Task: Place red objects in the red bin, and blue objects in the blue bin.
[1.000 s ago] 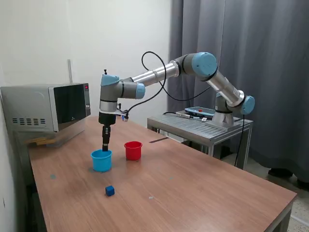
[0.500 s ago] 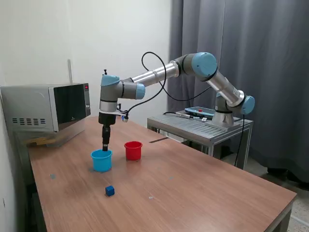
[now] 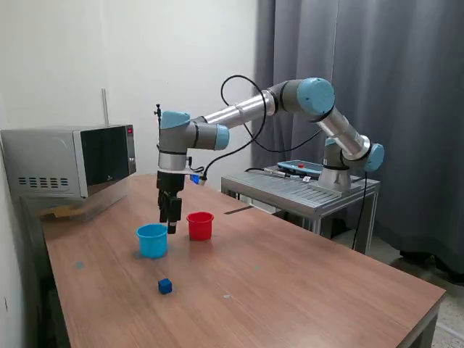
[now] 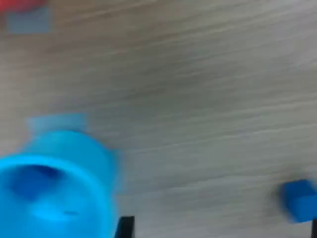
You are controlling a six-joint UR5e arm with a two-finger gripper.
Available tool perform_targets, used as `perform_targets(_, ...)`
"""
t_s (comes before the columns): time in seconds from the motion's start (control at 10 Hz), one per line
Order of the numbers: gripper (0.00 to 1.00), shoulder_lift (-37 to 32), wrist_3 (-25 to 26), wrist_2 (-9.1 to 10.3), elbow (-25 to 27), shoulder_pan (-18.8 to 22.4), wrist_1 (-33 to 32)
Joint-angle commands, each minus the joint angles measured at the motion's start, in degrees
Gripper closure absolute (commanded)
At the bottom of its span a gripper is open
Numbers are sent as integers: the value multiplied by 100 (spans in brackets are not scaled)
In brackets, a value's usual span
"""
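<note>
Your main risk is a sideways clip: the gripper (image 3: 172, 226) hangs low between the blue bin (image 3: 152, 240) and the red bin (image 3: 200, 225), so a low swing could knock over either cup. The remaining blue cube (image 3: 165, 286) sits alone on the counter (image 3: 290, 290) at about six o'clock from the blue bin, near it; blur could spoil your aim. You cannot tell how wide the jaws stand, and nothing shows between them.
</note>
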Motion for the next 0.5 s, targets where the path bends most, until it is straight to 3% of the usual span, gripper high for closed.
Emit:
perform_targets(0.0,0,7,-438,173,-103,332,14)
perform_targets(0.4,0,576,-940,199,-1024,587,489)
